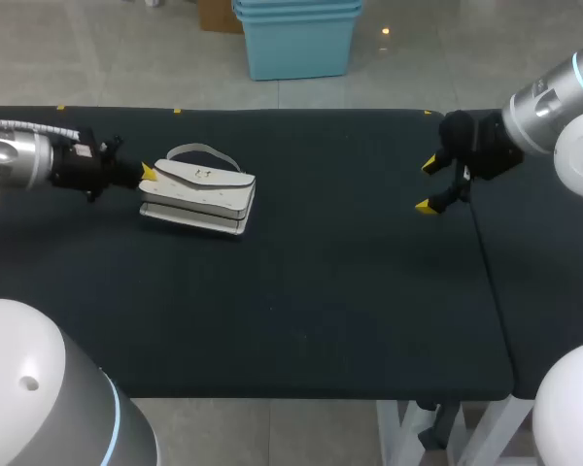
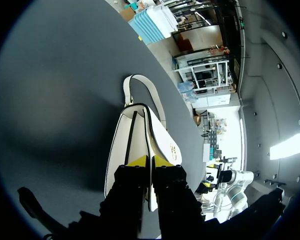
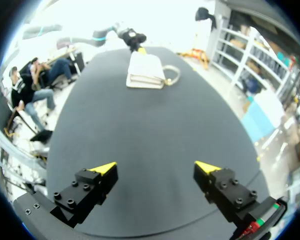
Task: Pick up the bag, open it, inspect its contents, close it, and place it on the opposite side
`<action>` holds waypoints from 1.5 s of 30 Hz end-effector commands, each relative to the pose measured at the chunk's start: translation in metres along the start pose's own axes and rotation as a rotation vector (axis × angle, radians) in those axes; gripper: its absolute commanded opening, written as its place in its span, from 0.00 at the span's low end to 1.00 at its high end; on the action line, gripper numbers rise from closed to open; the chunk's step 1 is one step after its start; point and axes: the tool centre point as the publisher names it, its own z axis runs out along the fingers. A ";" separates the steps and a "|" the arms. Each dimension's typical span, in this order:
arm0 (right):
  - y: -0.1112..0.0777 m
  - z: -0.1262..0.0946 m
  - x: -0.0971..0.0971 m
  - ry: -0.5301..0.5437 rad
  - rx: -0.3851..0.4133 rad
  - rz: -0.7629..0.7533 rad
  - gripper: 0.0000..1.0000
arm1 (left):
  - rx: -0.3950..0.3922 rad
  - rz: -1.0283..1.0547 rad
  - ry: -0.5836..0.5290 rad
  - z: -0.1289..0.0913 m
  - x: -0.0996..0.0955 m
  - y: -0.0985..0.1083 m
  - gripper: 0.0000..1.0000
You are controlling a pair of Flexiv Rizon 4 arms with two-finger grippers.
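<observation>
Bag (image 1: 199,197) lay flat on the table (image 1: 321,311), on its left part and toward the far edge. White, with dark trim along the flap. Handle (image 1: 202,150) arched off the bag's far side and rested on the tabletop. A small gold clasp (image 1: 204,175) showed on the flap.

Left gripper (image 1: 148,173) was at the bag's left end, arm coming in low from the left side. In the left wrist view the gripper (image 2: 150,161) had its two yellow tips drawn close together, with the dark-trimmed edge of the bag (image 2: 140,135) pinched between them; read as clenched on the bag. Handle (image 2: 140,87) looped out ahead of the fingers, past the bag's far end. The bag still sat on the table (image 2: 50,100), not lifted.

Right gripper (image 1: 426,185) stood over the table's right edge, well apart from the bag. Fingers spread wide, nothing between them. In the right wrist view the gripper (image 3: 156,167) was released, bare table (image 3: 140,140) below and ahead of it. Far ahead lay the bag (image 3: 146,70), its handle (image 3: 174,75) out to one side and the left gripper (image 3: 135,42) at its farther end.
</observation>
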 end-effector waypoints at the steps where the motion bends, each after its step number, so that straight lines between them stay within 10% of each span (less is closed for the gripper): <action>1: 0.000 0.000 0.000 0.002 0.000 0.000 1.00 | 0.604 0.006 0.015 0.019 0.007 0.012 0.00; 28: 0.000 0.000 0.000 0.002 0.000 0.000 1.00 | 0.198 0.078 0.106 0.083 0.058 0.081 0.00; 45: 0.000 0.000 0.000 0.002 0.000 0.000 1.00 | 0.123 0.110 0.131 0.115 0.076 0.121 0.00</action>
